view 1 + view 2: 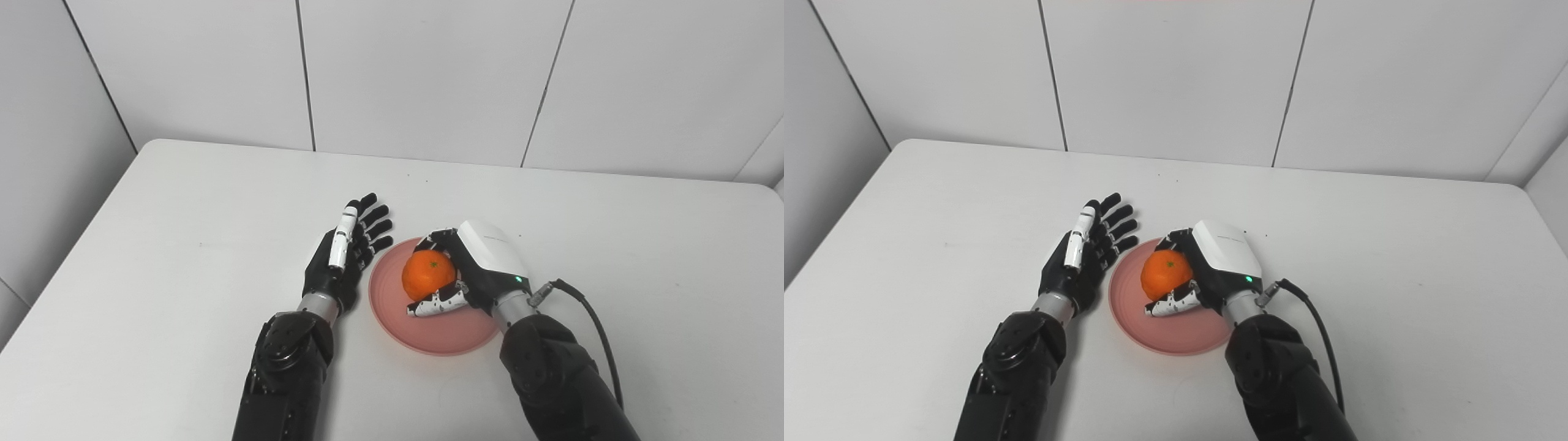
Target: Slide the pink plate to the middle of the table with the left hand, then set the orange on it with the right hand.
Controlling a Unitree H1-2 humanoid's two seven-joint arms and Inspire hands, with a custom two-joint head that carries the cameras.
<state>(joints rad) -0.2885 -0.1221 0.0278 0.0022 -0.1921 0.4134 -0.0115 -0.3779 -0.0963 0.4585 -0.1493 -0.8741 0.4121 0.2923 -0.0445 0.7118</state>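
The pink plate [436, 334] lies near the middle of the white table, close to the front. Over it sits the orange [427, 274], with my right hand [474, 266] shut on it, fingers curled around its far side and thumb under its near side. Whether the orange touches the plate I cannot tell. My left hand [346, 254] rests just left of the plate's rim, open, fingers stretched out and pointing away from me, holding nothing.
The white table [184, 245] has a rounded far-left corner and meets a white panelled wall [429, 73] at the back. A black cable [588, 312] loops out from my right wrist over the table on the right.
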